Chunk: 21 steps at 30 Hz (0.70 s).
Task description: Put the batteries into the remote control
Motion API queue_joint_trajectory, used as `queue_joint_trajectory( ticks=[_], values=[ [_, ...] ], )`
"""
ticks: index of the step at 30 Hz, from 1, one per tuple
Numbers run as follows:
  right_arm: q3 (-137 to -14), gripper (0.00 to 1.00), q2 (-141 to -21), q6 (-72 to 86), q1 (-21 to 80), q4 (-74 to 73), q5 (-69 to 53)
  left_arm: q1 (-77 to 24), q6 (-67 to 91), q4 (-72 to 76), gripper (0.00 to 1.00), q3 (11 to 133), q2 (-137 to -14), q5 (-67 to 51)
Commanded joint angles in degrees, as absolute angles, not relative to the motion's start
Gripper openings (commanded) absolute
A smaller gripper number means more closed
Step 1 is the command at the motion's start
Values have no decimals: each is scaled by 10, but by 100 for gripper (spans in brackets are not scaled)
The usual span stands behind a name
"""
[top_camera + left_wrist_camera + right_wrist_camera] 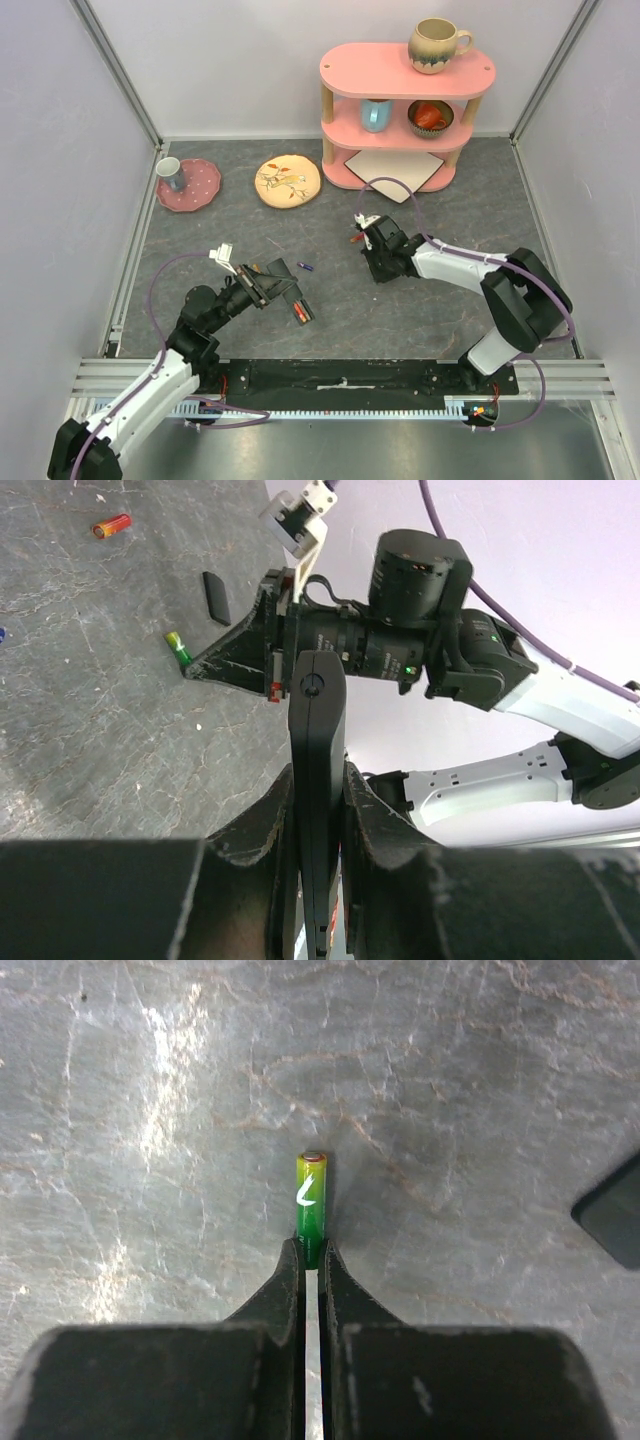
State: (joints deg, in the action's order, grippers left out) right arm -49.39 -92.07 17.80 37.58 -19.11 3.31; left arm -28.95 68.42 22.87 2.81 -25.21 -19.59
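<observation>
My left gripper (272, 284) is shut on the black remote control (296, 303), holding it above the mat. An orange battery (300, 314) shows in its upper face. In the left wrist view the remote (318, 740) stands edge-on between the fingers (262, 830). My right gripper (311, 1252) is shut on the end of a green-yellow battery (311, 1200), low at the mat. That battery also shows in the left wrist view (177, 646). A purple battery (307, 267) lies between the arms. An orange-red battery (111, 526) lies farther off.
A small flat black piece (216, 597) lies on the mat beside the right gripper (364, 238); it also shows in the right wrist view (612, 1222). A pink shelf (405, 75) with cups stands at the back. A red plate (200, 190) and a yellow plate (288, 181) lie at back left.
</observation>
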Motion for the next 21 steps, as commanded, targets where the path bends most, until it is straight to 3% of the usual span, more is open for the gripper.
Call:
queue_joint_trajectory(
  ticks=[1,10,21],
  values=[
    [-513,0,-831,185,418,-255,68,-287,676,312,2,21,-296,-197],
    [-645,0,-716,227,543,-415,75,-289,704,525,2,61,-505,-207],
    [-738,0,-753,274,620,-479,16,-298,750,697,2,49,-618,-179]
  ],
)
